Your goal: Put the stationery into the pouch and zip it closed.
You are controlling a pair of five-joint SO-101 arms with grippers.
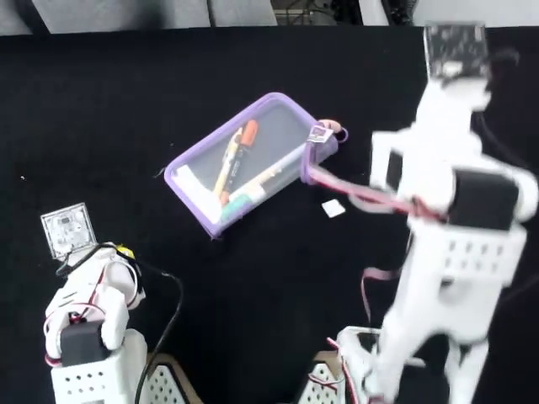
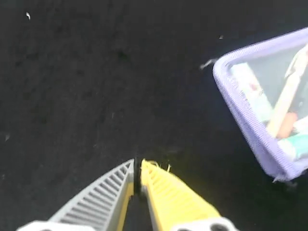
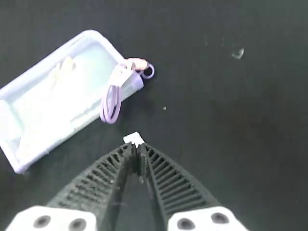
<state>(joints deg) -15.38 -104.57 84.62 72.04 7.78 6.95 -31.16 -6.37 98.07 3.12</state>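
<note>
Pouch lying filled on black table

Pouch [image 1: 253, 164], purple-edged and clear-sided, is lying flat on the black table [image 1: 126, 109], with pens [image 1: 238, 150] showing inside it. The left gripper [image 2: 137, 168] is hanging clenched and empty, well apart from the pouch's corner. The right gripper [image 3: 138, 153] is hovering pinched together near the pouch's strap end, where a small white scrap [image 3: 133, 139] is lying. A pale grey surface [image 1: 126, 13] is showing beyond the pouch, past the table's far edge.
</note>
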